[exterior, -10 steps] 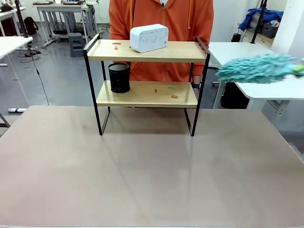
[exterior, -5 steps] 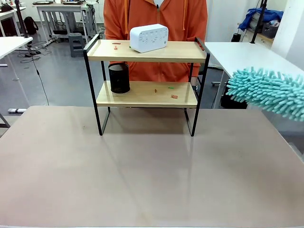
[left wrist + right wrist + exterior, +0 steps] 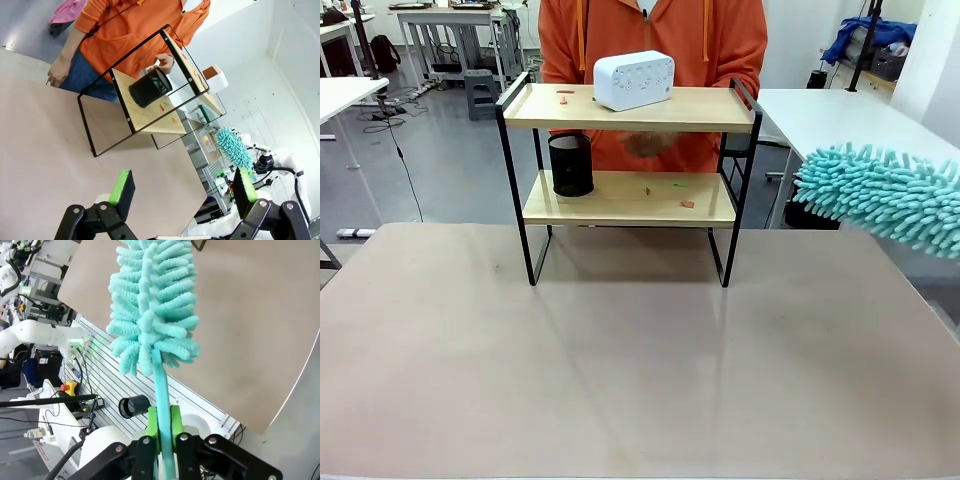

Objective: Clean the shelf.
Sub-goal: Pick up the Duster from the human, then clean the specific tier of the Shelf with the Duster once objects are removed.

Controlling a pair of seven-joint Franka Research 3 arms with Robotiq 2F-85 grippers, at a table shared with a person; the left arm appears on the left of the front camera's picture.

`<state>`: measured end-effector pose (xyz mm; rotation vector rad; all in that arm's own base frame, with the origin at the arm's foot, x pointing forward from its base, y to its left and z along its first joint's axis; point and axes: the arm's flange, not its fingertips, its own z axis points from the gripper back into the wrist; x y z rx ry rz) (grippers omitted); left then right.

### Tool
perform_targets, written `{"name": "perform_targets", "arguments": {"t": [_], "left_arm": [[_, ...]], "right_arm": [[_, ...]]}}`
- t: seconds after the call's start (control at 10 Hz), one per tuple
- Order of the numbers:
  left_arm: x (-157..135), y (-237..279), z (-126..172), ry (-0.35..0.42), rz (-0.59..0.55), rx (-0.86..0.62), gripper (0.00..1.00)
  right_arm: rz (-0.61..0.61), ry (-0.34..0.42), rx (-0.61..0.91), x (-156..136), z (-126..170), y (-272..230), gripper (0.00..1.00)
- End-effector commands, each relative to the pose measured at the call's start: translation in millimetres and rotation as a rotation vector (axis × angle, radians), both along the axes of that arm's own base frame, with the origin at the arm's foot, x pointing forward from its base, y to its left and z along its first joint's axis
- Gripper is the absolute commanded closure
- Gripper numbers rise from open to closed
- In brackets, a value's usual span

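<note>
Tan surface with the shelf standing at its far edge, person in orange hoodie right behind it. Top board: white box plus a red scrap. Lower board: black mesh cup at left, a few small scraps toward the right. Person's hand blurred, between the two boards. Right gripper clamped on the handle of a teal duster; duster head in the air right of the shelf, not touching it. Left gripper spread wide, empty, above the surface.
</note>
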<state>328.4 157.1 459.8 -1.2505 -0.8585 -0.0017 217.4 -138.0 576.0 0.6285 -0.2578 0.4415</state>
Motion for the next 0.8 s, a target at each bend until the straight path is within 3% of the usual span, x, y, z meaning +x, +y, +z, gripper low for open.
{"name": "perform_targets", "arguments": {"t": [0.0,0.7], "left_arm": [[-0.4,-1.3,3.2,0.001,-0.001,-0.014,0.00],[-0.4,-1.3,3.2,0.001,-0.001,-0.014,0.00]], "right_arm": [[-0.023,0.011,-0.022,2.5,4.4,-0.5,1.00],[-0.023,0.011,-0.022,2.5,4.4,-0.5,1.00]]}}
